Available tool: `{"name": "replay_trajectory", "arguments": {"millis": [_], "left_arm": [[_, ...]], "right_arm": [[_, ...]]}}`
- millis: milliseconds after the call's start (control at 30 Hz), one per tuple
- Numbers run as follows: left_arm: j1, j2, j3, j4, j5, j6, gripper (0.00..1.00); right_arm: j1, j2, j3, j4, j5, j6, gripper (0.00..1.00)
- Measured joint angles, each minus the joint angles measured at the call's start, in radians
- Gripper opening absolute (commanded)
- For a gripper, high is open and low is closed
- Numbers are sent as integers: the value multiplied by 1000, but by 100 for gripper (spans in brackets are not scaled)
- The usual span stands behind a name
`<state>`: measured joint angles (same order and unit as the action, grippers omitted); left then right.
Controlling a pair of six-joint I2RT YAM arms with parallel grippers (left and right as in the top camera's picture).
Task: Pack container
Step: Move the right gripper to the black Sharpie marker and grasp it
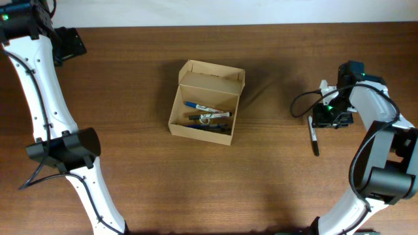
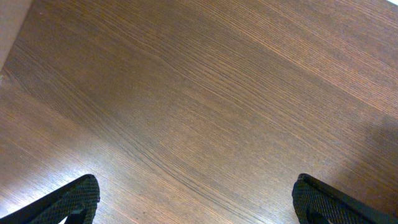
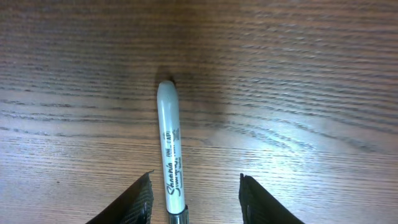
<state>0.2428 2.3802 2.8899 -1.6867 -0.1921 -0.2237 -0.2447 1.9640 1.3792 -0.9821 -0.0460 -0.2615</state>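
Note:
The tan cardboard container [image 1: 206, 101] stands open in the middle of the table, flap lid up at its far side, with several pens and markers [image 1: 208, 115] lying inside. A grey and black Sharpie marker [image 1: 313, 136] lies on the table at the right; in the right wrist view it [image 3: 170, 146] lies flat on the wood. My right gripper [image 3: 196, 198] is open, its fingers on either side of the marker's near end, not touching it. My left gripper [image 2: 196, 202] is open and empty over bare wood at the far left corner.
The wooden table [image 1: 209, 183] fills the view. The left arm's links [image 1: 62, 150] stretch along the left side. The right arm's elbow [image 1: 385, 176] sits at the right edge, with a black cable [image 1: 304, 101] looping beside the wrist.

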Motion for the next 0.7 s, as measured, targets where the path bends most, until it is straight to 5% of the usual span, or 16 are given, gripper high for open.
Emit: {"name": "replay_trajectory", "arguments": {"millis": [367,700], "left_arm": [[0,0,0,0,0,0,100],[0,0,0,0,0,0,100]], "right_arm": [[82,1,-58,98,99,9,49],[85,6,-76,109,133,51,38]]}}
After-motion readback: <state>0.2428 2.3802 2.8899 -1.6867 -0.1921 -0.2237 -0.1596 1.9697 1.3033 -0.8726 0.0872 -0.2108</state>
